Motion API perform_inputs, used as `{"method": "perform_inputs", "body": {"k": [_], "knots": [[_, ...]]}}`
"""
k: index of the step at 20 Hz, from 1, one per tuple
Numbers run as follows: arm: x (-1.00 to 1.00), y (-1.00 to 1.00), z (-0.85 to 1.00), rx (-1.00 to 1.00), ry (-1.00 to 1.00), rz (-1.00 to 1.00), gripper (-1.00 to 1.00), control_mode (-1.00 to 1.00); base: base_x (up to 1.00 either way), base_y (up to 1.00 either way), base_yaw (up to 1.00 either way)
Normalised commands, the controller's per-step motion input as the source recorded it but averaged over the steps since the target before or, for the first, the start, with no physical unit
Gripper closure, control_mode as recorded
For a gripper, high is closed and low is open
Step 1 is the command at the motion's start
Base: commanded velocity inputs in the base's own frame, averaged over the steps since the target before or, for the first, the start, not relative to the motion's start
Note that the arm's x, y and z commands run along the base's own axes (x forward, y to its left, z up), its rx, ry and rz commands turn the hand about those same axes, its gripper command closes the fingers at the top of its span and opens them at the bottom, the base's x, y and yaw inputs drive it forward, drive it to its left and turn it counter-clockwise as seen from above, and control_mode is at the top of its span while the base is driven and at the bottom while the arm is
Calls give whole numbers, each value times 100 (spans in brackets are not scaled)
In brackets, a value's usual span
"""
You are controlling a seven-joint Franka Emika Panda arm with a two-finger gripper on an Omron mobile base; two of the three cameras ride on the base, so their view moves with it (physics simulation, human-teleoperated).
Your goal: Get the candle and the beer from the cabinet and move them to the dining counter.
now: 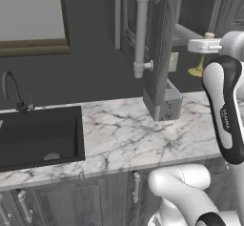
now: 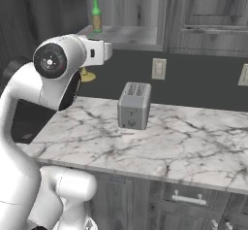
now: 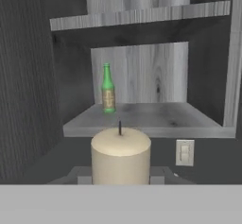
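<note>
My gripper (image 3: 120,178) is shut on the candle (image 3: 121,157), a cream-white stub with a dark wick that stands upright between the fingers. From the side, the candle's brass-gold base (image 1: 197,71) hangs under the hand (image 1: 206,45), in front of and below the open cabinet (image 3: 142,116). That base (image 2: 87,76) also shows beneath the hand (image 2: 99,52) in the right base view. The beer (image 3: 108,88), a green bottle with a pale label, stands upright on the cabinet's bottom shelf, left of its middle and beyond the candle; the beer (image 2: 96,14) shows there too. The dining counter is out of view.
The cabinet's open door (image 1: 159,39) with its silver bar handle (image 1: 141,29) juts out over the marble worktop (image 1: 119,134). A grey toaster (image 2: 133,105) stands on the worktop below the cabinet. A black sink (image 1: 40,134) lies at the left. A wall outlet (image 2: 158,69) sits behind the toaster.
</note>
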Motion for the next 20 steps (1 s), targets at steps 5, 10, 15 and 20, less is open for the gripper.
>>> {"method": "perform_inputs", "body": {"k": [5, 10, 15, 20], "knots": [[-51, 13, -8, 0, 7, -5, 100, -100, 0, 0, 0], [-50, 14, -5, 0, 13, -3, 100, -100, 0, 0, 0], [-35, 12, -19, -4, 9, 0, 100, -100, 0, 0, 0], [-23, 18, -19, -5, 5, 0, 100, -100, 0, 0, 0]]}}
